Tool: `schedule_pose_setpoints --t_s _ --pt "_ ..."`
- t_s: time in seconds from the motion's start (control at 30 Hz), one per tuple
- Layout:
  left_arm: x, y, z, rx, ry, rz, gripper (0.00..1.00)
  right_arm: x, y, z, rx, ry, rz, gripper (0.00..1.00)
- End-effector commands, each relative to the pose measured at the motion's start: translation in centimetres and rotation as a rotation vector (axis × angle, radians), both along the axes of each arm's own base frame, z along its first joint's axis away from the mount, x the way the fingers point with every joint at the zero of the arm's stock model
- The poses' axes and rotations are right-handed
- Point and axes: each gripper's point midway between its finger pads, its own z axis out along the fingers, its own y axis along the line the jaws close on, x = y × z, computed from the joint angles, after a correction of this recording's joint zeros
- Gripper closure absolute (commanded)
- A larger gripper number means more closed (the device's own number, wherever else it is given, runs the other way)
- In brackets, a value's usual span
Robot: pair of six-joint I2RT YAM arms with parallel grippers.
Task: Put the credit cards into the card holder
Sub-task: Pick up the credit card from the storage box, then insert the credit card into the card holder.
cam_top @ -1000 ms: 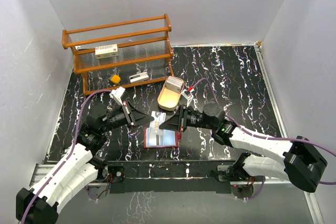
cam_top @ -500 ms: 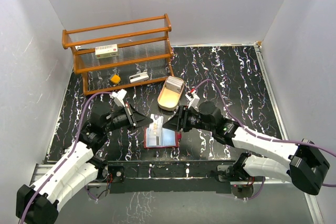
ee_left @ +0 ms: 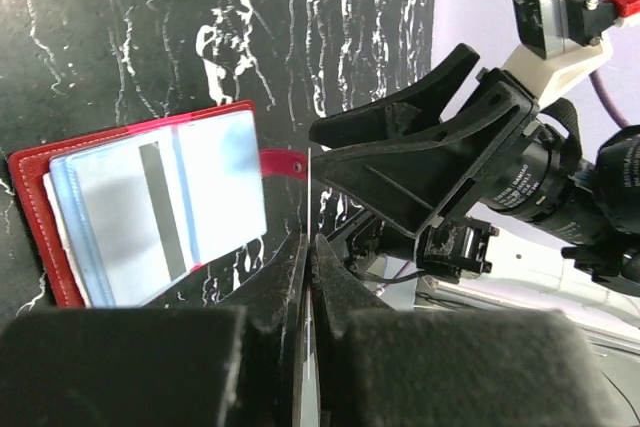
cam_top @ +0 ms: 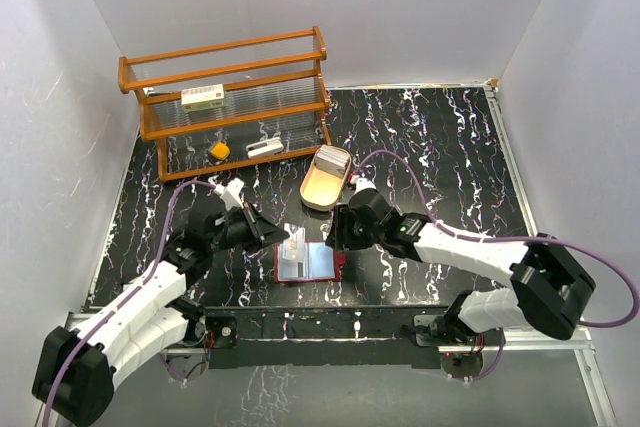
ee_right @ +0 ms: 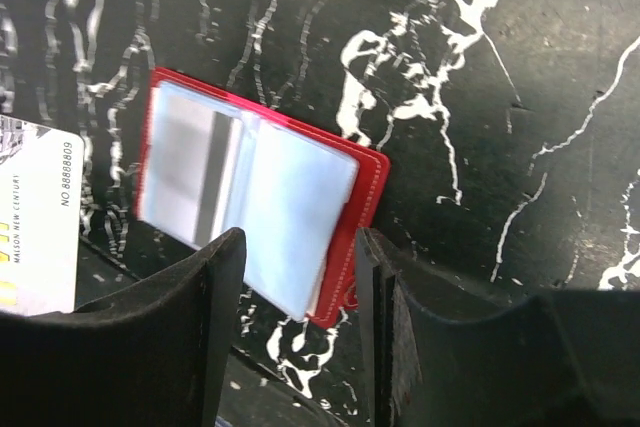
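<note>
A black, white-veined table [cam_top: 450,147] is seen from above, with a wooden rack [cam_top: 222,50] standing at the back, well clear of the work. A tan oval tray [cam_top: 318,190] sits near the middle, and something pale at its far end may be more cards, though this cannot be told for sure. Just in front of the tray, the dark-red card holder [cam_top: 308,263] is laid flat and open with its pale pockets facing up, presumably so a card can be slid in from above. One pocket already shows a card with a dark stripe. A white credit card [cam_top: 296,239] is held in the air above the holder's left edge, pinched between the pressed-together fingers of the left gripper [cam_top: 283,237]. It appears to be gripped at one end, which would leave the other end free to enter a pocket. The right gripper [cam_top: 332,235] is held low over the holder's right half with its fingers spread and nothing between them, probably ready to steady the holder.
</note>
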Motion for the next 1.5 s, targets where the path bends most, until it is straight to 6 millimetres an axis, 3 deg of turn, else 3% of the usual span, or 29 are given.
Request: schedule_pose_setpoints --t_s 0.0,0.47,1.03,1.47 --pt "0.2 -0.3 -1.5 -0.020 0.019 0.005 1.00 1.3 0.2 0.5 -0.043 -0.042 -0.006 0.55" --pt "-0.2 -0.5 -5.2 -0.027 0.102 0.006 1.00 0.7 2.5 -1.2 -0.054 -0.008 0.070 0.73" --pt "-0.9 -0.7 -7.1 -0.070 0.148 0.012 1.00 -0.5 0.8 -5.3 -0.227 0.030 0.063 0.85" --pt "-0.8 -1.1 -8.1 -0.067 0.166 -0.015 1.00 -0.4 0.8 -5.3 -0.228 0.024 0.064 0.85"
